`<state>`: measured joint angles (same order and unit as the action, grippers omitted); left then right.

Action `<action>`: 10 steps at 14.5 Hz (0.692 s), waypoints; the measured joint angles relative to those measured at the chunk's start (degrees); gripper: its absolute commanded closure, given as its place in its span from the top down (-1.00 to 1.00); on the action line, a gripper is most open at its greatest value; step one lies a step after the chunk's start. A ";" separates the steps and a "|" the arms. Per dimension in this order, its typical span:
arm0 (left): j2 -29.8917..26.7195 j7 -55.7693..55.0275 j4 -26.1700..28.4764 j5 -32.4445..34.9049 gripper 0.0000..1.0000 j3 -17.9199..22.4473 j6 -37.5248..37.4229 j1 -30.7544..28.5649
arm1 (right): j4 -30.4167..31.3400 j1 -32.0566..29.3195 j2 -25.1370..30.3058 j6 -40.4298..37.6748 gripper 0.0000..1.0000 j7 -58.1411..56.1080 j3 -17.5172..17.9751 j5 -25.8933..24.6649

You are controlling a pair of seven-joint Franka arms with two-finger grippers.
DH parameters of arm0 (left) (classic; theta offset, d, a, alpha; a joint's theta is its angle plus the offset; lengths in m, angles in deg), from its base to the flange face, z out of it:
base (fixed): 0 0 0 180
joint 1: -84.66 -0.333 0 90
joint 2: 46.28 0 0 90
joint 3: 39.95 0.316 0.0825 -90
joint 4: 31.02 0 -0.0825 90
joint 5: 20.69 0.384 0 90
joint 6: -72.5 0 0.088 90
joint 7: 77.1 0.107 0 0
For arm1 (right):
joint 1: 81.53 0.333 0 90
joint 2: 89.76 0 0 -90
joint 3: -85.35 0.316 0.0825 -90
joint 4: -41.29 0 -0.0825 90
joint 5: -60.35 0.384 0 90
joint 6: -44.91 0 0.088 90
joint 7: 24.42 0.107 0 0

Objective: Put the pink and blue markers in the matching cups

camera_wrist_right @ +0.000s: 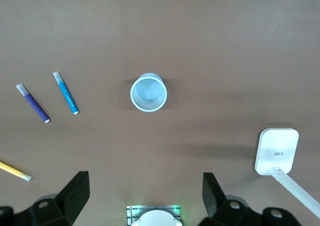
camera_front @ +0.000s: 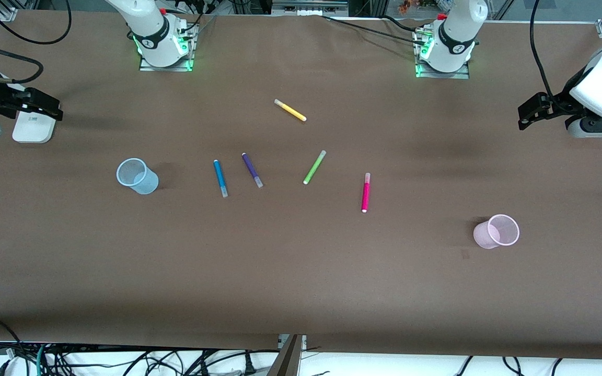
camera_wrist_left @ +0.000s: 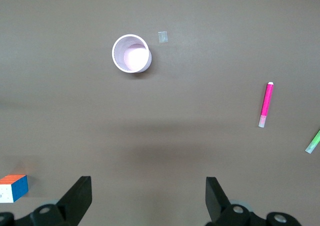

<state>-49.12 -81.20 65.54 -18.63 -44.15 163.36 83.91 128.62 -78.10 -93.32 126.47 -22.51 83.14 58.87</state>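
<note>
The blue marker [camera_front: 220, 178] lies flat mid-table, beside the pale blue cup [camera_front: 136, 176], which stands upright toward the right arm's end. The pink marker [camera_front: 366, 192] lies flat; the pale pink cup [camera_front: 497, 231] stands upright nearer the front camera, toward the left arm's end. My right gripper [camera_front: 53, 109] is open and empty, up over the right arm's end. My left gripper [camera_front: 524, 116] is open and empty, up over the left arm's end. The right wrist view shows the blue cup [camera_wrist_right: 148, 93] and blue marker [camera_wrist_right: 66, 92]; the left wrist view shows the pink cup [camera_wrist_left: 131, 53] and pink marker [camera_wrist_left: 266, 104].
A dark purple marker [camera_front: 252, 169] lies beside the blue one. A green marker [camera_front: 314, 167] lies between it and the pink one. A yellow marker [camera_front: 290, 110] lies nearer the bases. A white device [camera_front: 32, 127] sits under my right gripper. A coloured cube [camera_wrist_left: 13, 187] shows in the left wrist view.
</note>
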 measured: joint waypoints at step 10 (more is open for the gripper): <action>0.00 0.00 -0.02 0.00 1.00 -0.04 0.00 0.00 | 0.03 7.08 -12.95 5.45 1.00 0.01 0.43 0.02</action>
<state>-49.12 -81.20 65.52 -18.63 -44.19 163.36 83.91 128.65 -71.02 -106.27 131.92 -22.50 83.57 58.89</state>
